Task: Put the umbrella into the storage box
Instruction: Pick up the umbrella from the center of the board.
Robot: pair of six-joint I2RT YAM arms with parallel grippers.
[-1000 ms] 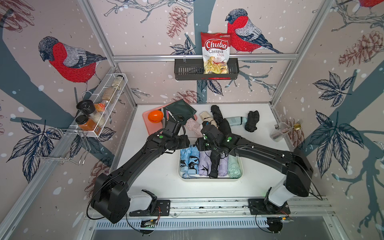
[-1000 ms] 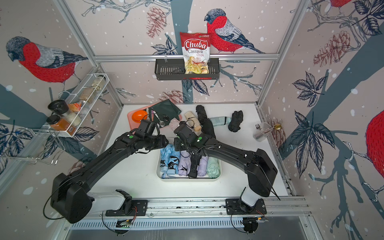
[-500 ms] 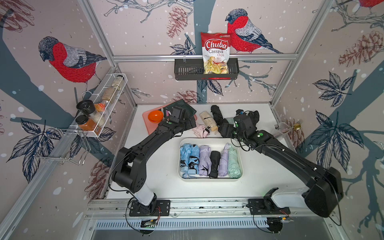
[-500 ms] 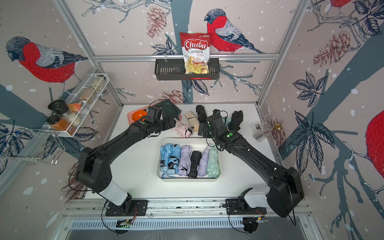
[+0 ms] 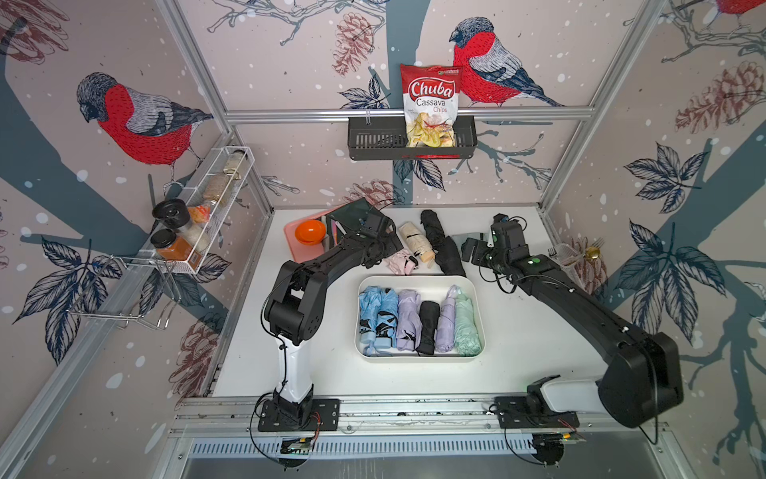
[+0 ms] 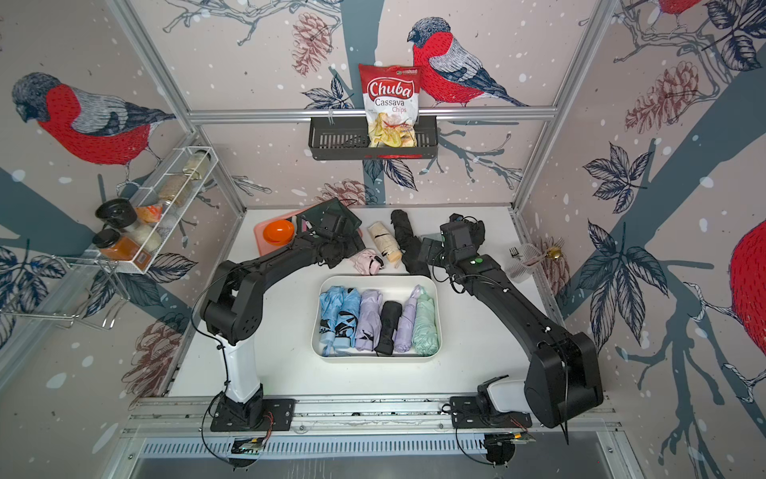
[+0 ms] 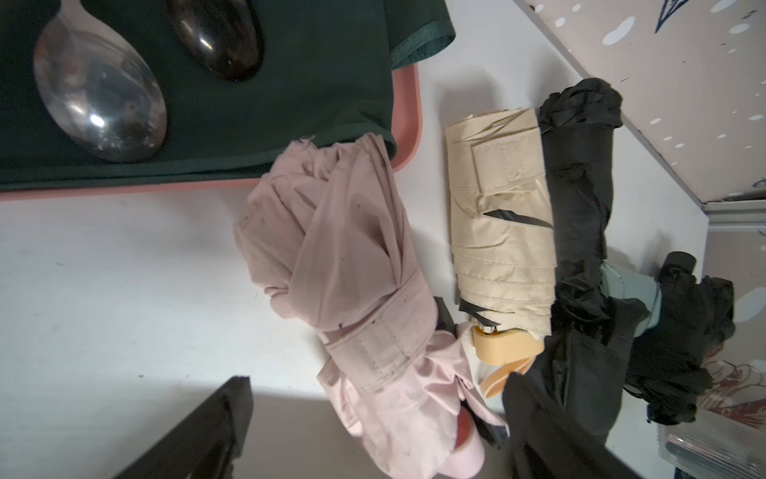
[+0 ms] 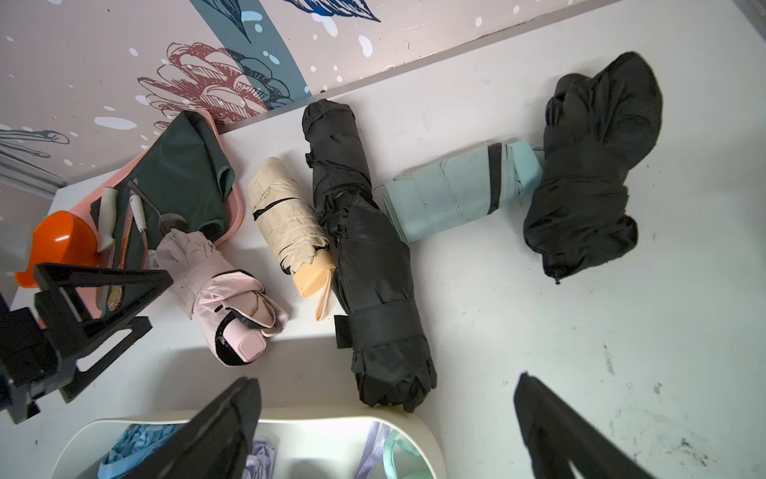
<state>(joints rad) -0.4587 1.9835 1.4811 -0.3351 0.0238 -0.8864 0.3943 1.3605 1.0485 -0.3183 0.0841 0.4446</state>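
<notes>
The storage box (image 5: 418, 359) sits nearest the arm bases. A short black umbrella (image 5: 427, 327) now lies flat in it, in a row with the others packed there. A second ago both grippers were down over the box with that umbrella between them. They have since let go and drawn back past the box's far rim. That one looks stowed, so the job moves on to the umbrellas left outside.

Just beyond the box's far rim, the left gripper (image 7: 377, 383) is spread wide and empty. In its wrist view the pink umbrella (image 7: 352, 265) lies lengthwise between its fingers; whether a finger touches it cannot be told. The right gripper (image 8: 385, 398) is likewise released and holds nothing. It is poised above the end of the long black umbrella (image 8: 364, 257) that reaches almost to the box's far rim.

Farther from the box lies the beige umbrella (image 8: 286, 224), between the pink and the long black one. Farther still are the pale blue umbrella (image 8: 452, 195) and a bunched black umbrella (image 8: 588, 174). The pink one, already framed by open fingers, seems the likeliest next pick.
</notes>
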